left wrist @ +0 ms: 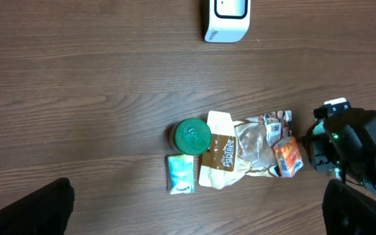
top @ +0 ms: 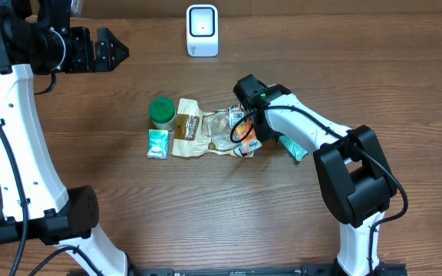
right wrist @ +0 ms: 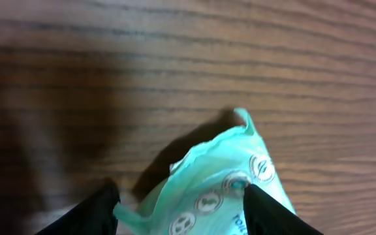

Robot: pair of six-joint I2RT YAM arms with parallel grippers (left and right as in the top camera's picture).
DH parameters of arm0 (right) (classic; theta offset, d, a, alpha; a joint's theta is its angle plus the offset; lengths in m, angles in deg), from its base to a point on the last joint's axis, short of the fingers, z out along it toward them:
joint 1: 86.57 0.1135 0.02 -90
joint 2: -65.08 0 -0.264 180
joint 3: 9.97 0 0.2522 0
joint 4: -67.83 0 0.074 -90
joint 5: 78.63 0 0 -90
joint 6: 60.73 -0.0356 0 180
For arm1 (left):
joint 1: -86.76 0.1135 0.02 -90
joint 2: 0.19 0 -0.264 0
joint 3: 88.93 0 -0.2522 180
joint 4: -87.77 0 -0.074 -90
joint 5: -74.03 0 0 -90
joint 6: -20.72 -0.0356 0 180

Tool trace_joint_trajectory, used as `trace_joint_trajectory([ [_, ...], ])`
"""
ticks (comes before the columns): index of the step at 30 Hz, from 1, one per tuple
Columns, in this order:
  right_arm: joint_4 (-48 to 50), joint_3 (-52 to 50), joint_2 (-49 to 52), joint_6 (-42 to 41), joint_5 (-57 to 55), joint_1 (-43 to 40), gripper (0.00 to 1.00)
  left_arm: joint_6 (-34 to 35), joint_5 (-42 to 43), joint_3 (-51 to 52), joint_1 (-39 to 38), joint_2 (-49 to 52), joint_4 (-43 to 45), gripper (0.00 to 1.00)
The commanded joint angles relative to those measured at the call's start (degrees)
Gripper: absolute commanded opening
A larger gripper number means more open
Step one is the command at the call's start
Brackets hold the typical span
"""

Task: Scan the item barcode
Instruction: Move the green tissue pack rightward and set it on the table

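Handling the soft mint-green packet [right wrist: 220, 189] for scanning
Over the table [top: 321, 46], your left gripper [left wrist: 196, 196] hangs wide open and empty. Your right gripper [right wrist: 180, 196] brackets the packet on both sides; whether it clamps cannot be told. Expect light, limp, slippery film: pinch the flat sealed edge.

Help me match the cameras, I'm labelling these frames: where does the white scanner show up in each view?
Overhead: white scanner at the top edge, slightly left of centre.
Left wrist: the scanner at the top edge, right of centre, its top cut off.
Right wrist: not in it; only the table and a mint-green packet.
Shared landmark: the green-lidded jar, below-left of the scanner in overhead and left wrist.
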Motion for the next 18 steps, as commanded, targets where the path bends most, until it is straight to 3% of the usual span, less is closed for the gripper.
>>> trace_joint_trajectory([
  [1,1.2,-2.3,0.9,1.4,-1.7,-1.7,0.5,-1.3,-0.2,0.0,-0.1,0.0,-0.1,1.0],
  [3,1.2,-3.2,0.9,1.4,-1.0,-2.2,0.41,-1.3,-0.2,0.0,-0.1,0.0,-0.1,1.0],
  [4,1.4,-3.9,0.9,1.4,0.3,-2.6,0.3,-1.3,-0.2,0.0,-0.1,0.0,-0.1,1.0],
  [8,1.6,-4.6,0.9,1.3,3.9,-3.1,0.04,-1.3,-0.2,0.0,-0.1,0.0,-0.1,1.0],
  [13,0.0,-1.8,0.2,1.0,11.8,-3.1,0.04,-1.3,-0.2,0.0,-0.1,0.0,-0.1,1.0],
  [18,-8.0,8.1,-6.5,2.7,28.9,-4.2,0.04,-1.3,-0.2,0.0,-0.1,0.0,-0.1,1.0],
])
